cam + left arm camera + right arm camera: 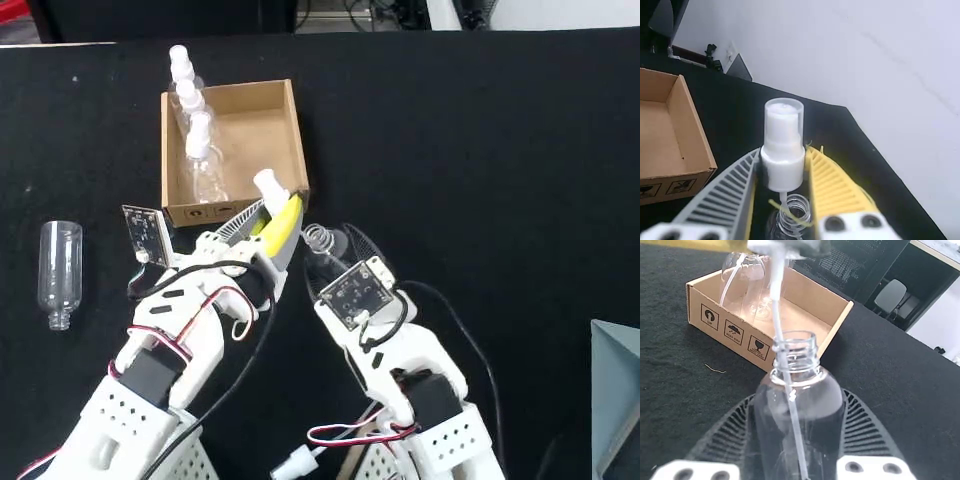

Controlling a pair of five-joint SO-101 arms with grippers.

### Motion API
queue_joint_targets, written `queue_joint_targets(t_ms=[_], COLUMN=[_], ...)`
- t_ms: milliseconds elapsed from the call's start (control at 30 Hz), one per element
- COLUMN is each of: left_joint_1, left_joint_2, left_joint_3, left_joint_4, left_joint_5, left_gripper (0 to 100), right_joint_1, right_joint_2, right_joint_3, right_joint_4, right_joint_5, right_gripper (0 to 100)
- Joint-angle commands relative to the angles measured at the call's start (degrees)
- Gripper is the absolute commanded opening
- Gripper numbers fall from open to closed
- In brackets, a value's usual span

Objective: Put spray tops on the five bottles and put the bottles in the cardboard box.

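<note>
My left gripper [272, 205] is shut on a white spray top [784, 145], held between its grey and yellow fingers just in front of the cardboard box [285, 130]. The top's thin tube [776, 320] runs down into the open neck of a clear bottle [797, 405]. My right gripper [797, 422] is shut on that upright bottle [322, 248]. The top's collar is still above the neck [792, 210]. Three capped bottles [195, 130] lie in the box. Another clear bottle [60, 262] without a top lies on the table at the left.
A loose white spray top [295, 465] lies at the near edge between the arm bases. A teal object [615, 395] sits at the right edge. The black table [480, 160] stretches open to the right of the box.
</note>
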Motion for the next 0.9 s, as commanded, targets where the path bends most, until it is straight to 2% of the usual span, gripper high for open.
queue_joint_targets(t_ms=[0, 100, 633, 767, 867], left_joint_1=[0.4, 0.4, 0.4, 0.4, 0.4], left_joint_2=[-0.9, -0.9, -0.9, -0.9, -0.9], left_joint_3=[-0.9, -0.9, -1.3, -0.9, -1.5], left_joint_4=[-0.6, -0.5, -0.4, -0.3, 2.5], left_joint_5=[-4.0, -5.7, -5.3, -4.4, 0.3], left_gripper=[3, 3, 3, 12, 19], right_joint_1=[-0.6, -0.7, -0.7, -0.7, -0.7], right_joint_2=[-6.2, -6.2, -6.2, -6.2, -6.2], right_joint_3=[-0.3, -0.3, -0.3, -0.3, -0.3], right_joint_4=[-1.4, -1.4, -1.1, -1.1, -1.1], right_joint_5=[-0.9, -0.9, -0.9, -0.9, -0.9], right_gripper=[11.6, 11.6, 11.7, 11.7, 11.7])
